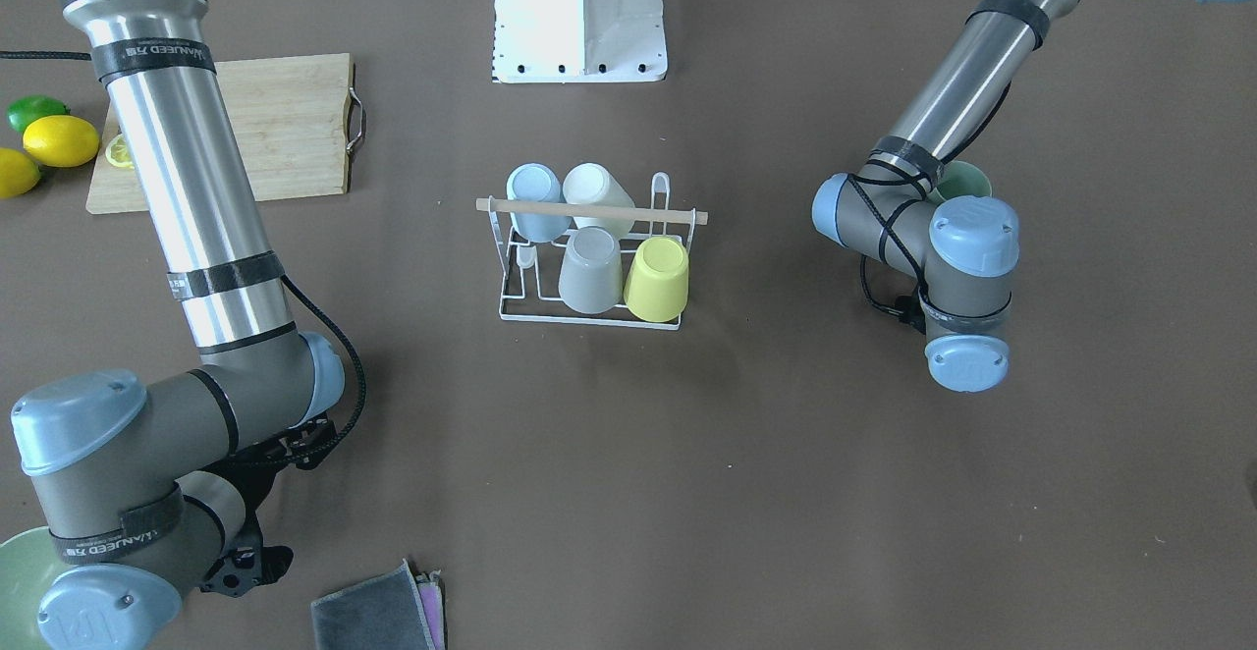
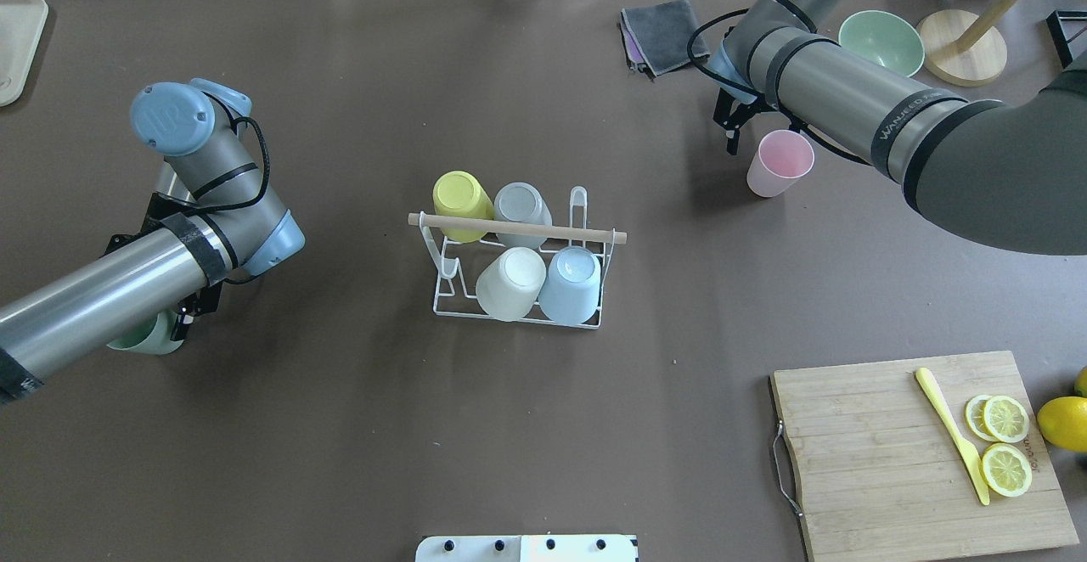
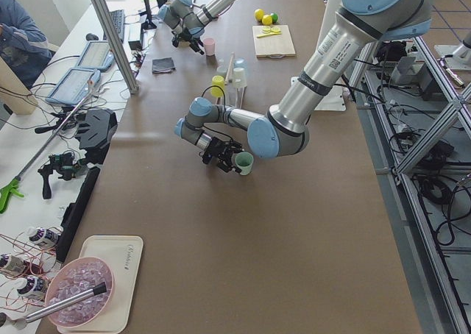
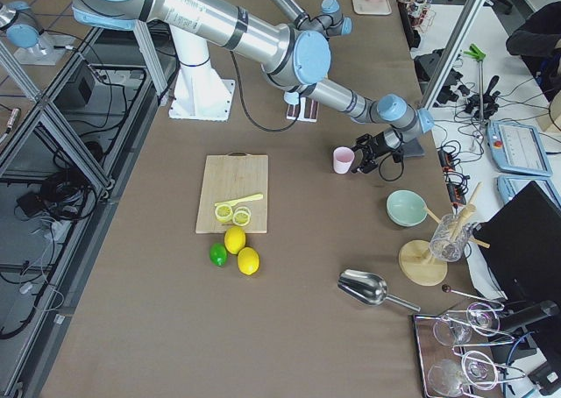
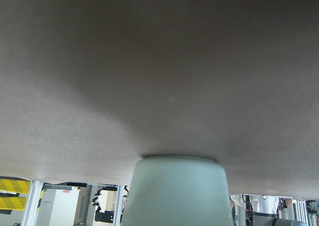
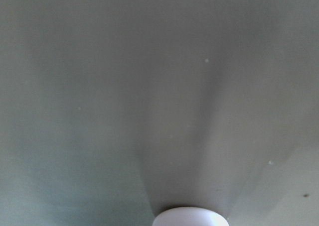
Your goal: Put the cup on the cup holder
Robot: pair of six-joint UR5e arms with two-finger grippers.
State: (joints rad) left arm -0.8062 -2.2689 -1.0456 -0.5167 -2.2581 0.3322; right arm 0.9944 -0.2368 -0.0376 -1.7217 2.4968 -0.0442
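**ITEM 1:** green cup (image 3: 243, 162) — stands mouth-up on the table (image 2: 543, 426), under the left arm's wrist, well apart from the cup holder (image 2: 518, 228).

**ITEM 2:** pink cup (image 2: 780, 163) — mouth-up, over on the right arm's side, also well apart from the holder.

**HOLDER:** mid-table. Carries four upturned cups (image 2: 511, 282). A bare prong (image 2: 447, 272) shows at its left end.

**HANDLING (est.):** prob. light, stiff plastic, not fragile. The wall is smooth and tapered, so it may slide in a pinch. Take it across the wall approx. mid-height. It needs inverting to sit over a prong.

**LEFT GRIPPER** (image 3: 229, 160)**:** at the green cup's side. The cup sits dead centre in the wrist view, so it is probably between the fingers, but the arm hides them — clamped or slack, cannot tell.

**RIGHT GRIPPER** (image 2: 730, 133)**:** just beside the pink cup. Fingers are wide open, and contact is unclear.
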